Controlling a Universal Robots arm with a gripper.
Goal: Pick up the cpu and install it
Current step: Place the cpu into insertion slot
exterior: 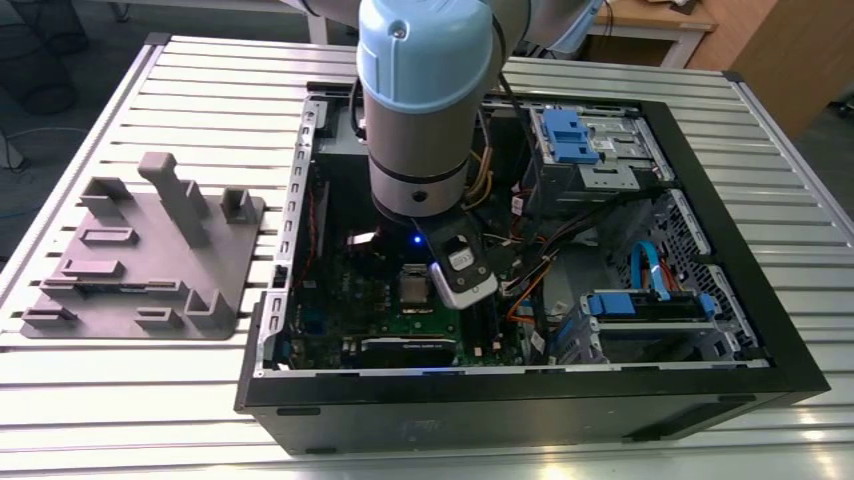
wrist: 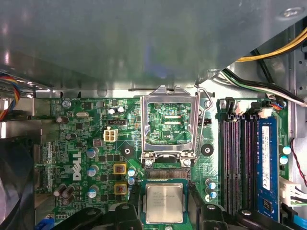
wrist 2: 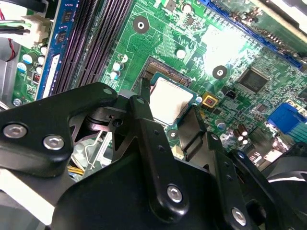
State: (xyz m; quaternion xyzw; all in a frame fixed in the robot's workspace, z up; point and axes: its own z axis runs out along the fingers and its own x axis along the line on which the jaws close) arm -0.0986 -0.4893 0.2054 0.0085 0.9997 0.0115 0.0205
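Exterior view: arm [exterior: 420, 110] down inside the open PC case [exterior: 534, 405]. First wrist view: motherboard [wrist: 86, 143], socket frame [wrist: 170, 92] flipped up, cpu [wrist: 164, 202] flat just beside its hinge, over the socket [wrist: 165, 173]. Second wrist view: gripper [wrist 2: 168, 101] clamped on two opposite cpu edges.

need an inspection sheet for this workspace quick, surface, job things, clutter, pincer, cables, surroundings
surface: slatted metal table with an open computer case on it
job's things: cpu held in the pincer over the socket; socket frame flipped open
clutter: grey tray with posts on the table, at the exterior view's left of the case
pincer: inside the case, shut on the cpu's opposite edges
cables: yellow and black wires by the case wall; blue cable near the drive bays
surroundings: wooden desk behind the table
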